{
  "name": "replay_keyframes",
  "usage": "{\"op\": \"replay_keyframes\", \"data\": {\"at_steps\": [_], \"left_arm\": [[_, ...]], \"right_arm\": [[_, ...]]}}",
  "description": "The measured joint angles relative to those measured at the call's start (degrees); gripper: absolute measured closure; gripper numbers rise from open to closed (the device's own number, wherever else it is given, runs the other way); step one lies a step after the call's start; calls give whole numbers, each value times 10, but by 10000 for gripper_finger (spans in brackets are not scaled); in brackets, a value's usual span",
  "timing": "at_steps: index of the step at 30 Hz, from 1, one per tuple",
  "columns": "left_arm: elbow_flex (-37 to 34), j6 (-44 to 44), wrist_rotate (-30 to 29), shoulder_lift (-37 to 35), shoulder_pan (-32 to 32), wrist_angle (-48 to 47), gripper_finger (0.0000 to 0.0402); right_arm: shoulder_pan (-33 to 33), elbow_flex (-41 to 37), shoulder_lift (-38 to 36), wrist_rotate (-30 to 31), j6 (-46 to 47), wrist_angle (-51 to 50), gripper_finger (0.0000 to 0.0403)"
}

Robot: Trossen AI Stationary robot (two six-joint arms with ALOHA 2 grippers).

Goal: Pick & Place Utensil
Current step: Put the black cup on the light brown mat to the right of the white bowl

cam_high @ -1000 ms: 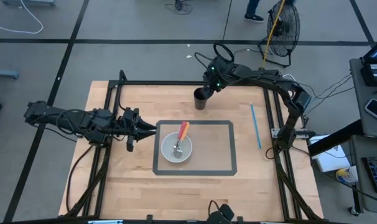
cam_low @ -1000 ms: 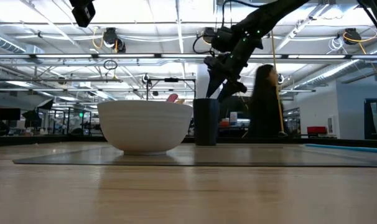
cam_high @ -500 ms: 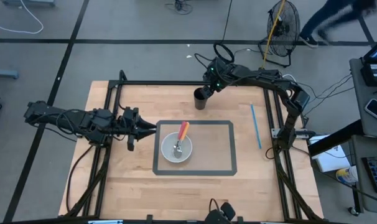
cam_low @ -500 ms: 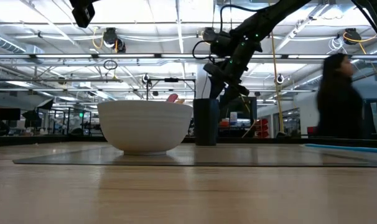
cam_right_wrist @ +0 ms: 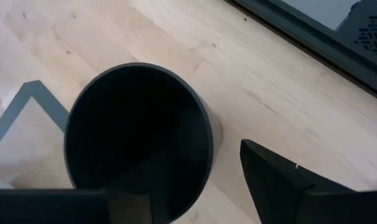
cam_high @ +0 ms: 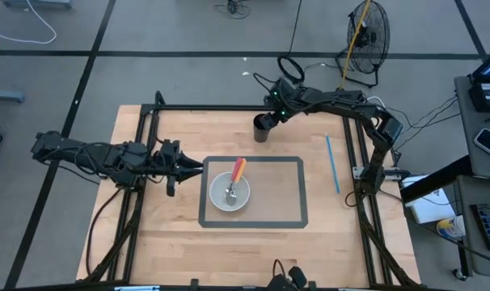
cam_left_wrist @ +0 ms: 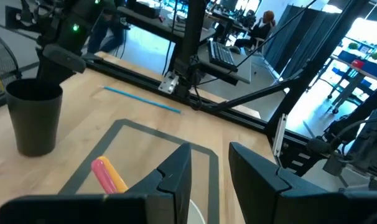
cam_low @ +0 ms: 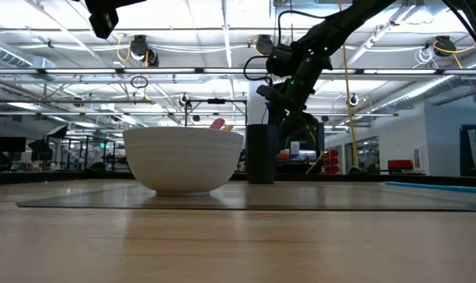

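Wooden table [cam_high: 172, 234] fills the centre of the high view, a grey-bordered mat [cam_high: 293, 194] on it. No readable writing or brand marks are visible on any item. White bowl [cam_high: 230, 192] sits at the mat's left half; the utensil [cam_high: 237, 175] (red-orange handle) lies in it, long axis near vertical in frame, handle toward upper right over the rim. Left gripper [cam_high: 198, 166], fingers slightly parted and empty, hovers just left of the bowl. Right gripper [cam_high: 269, 118], fingers spread, straddles the black cup's [cam_high: 261, 129] rim at upper centre. Blue straw [cam_high: 331, 162] lies at right.
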Motion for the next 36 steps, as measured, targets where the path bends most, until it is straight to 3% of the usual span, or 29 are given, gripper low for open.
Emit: {"op": "replay_keyframes", "data": {"at_steps": [6, 19, 36], "left_arm": [[0, -8, 0, 0, 0, -4, 289], [0, -10, 0, 0, 0, -6, 289], [0, -15, 3, 8, 0, -5, 289]], "right_arm": [[0, 0, 0, 0, 6, 11, 270], [0, 0, 0, 3, 0, 21, 394], [3, 0, 0, 1, 4, 20, 400]]}}
